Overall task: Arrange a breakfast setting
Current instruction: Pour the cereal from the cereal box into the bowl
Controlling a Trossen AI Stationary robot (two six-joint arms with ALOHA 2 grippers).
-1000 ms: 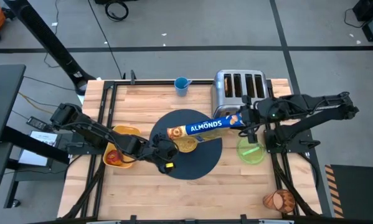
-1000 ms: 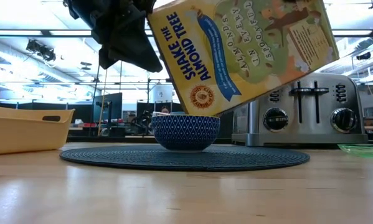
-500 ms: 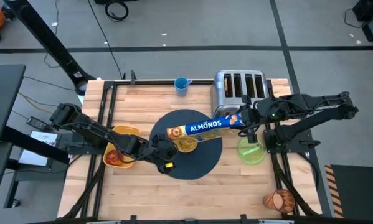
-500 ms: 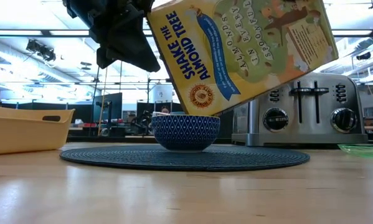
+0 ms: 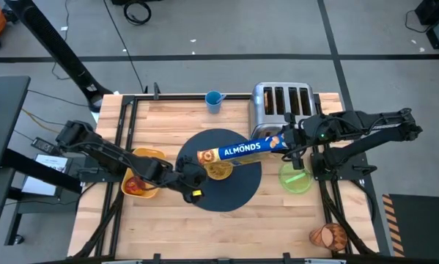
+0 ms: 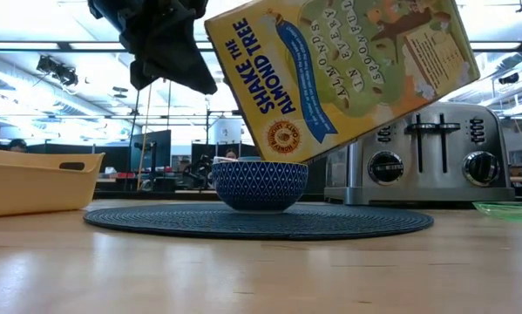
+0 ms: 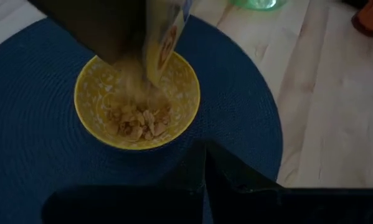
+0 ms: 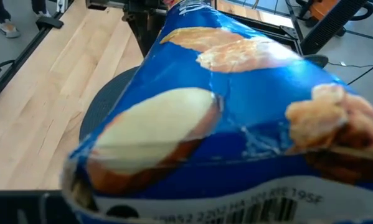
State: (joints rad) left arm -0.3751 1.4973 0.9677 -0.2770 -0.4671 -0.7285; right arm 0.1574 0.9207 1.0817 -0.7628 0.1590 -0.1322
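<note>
Overhead | right fingers (image 5: 291,139) clasp "ALMONDS" cereal box (image 5: 242,149) | left fingers (image 5: 192,178) clenched

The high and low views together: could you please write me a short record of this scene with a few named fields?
Right gripper: holds the blue and yellow cardboard cereal box, tilted mouth-down over the bowl
Left gripper: shut, empty, above the mat beside the bowl
Bowl: small round bowl, yellow inside, blue patterned outside, with some cereal in it, on the large dark blue round mat
Plate: translucent green plate, on the bare wood right of the mat
Toaster: chrome four-slot toaster, behind the mat
</note>
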